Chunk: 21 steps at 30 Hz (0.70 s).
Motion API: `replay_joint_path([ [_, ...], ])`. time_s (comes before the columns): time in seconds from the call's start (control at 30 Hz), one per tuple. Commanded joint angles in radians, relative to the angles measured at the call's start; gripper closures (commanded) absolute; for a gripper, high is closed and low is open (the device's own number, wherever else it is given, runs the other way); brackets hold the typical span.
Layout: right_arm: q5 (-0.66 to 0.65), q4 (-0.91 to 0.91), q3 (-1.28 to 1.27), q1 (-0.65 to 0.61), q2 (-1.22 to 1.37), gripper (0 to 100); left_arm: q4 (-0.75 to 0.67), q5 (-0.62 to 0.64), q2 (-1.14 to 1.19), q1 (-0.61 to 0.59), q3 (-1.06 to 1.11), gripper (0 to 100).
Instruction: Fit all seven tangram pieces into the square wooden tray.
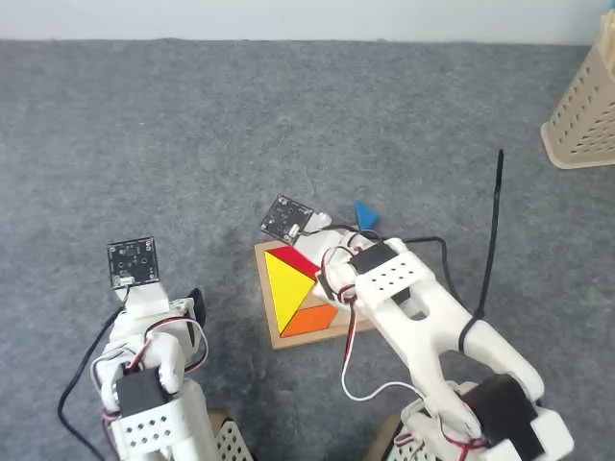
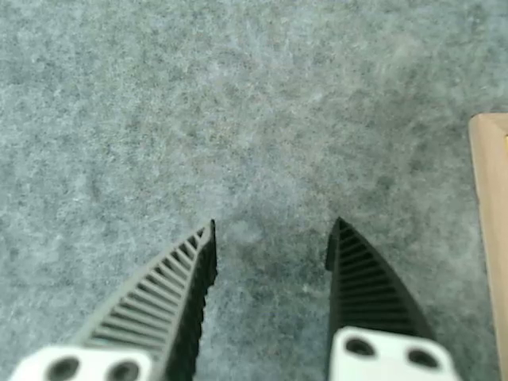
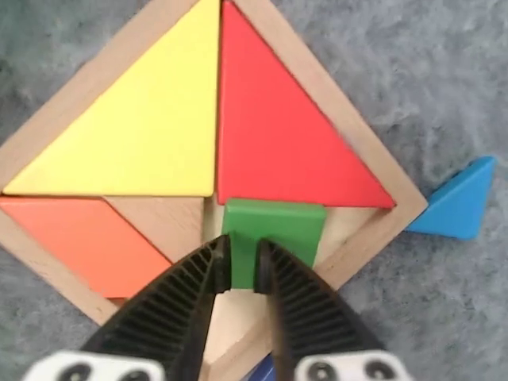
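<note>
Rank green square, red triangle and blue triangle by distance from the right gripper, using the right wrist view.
1. green square: right under the right gripper's fingertips, in the tray.
2. red triangle: seated in the tray, bordering the green.
3. blue triangle: outside the tray, on the carpet.

A robotics test bench, closer to a hobby lab than a factory floor. The left arm [image 1: 144, 384] and right arm [image 1: 432, 317], both white plastic with exposed circuit boards [image 1: 132, 259] and loose wires [image 1: 357, 384], stand on a table covered in grey carpet-like felt [image 1: 192, 125]. A wooden tray [image 1: 262, 293] of coloured puzzle shapes lies on the felt, a beige perforated basket [image 1: 586, 106] stands at one edge, and a plain pale wall [image 1: 288, 17] runs behind.
</note>
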<state>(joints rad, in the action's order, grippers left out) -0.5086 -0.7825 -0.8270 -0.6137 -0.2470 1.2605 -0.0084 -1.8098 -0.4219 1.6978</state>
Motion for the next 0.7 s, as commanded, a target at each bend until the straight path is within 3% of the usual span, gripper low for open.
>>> replay_joint_path([
  [0.0, 0.011, 0.021, 0.015, 0.01, -0.004, 97.8, 0.005, -0.005, -0.015, 0.003, -0.013, 78],
  [0.5, 0.023, 0.03, 0.026, 0.015, -0.087, 97.8, 0.005, -0.005, -0.015, 0.003, -0.013, 78],
  [0.67, 0.092, 0.173, -0.009, 0.013, -0.097, 97.6, 0.005, -0.005, -0.015, 0.003, -0.013, 78],
])
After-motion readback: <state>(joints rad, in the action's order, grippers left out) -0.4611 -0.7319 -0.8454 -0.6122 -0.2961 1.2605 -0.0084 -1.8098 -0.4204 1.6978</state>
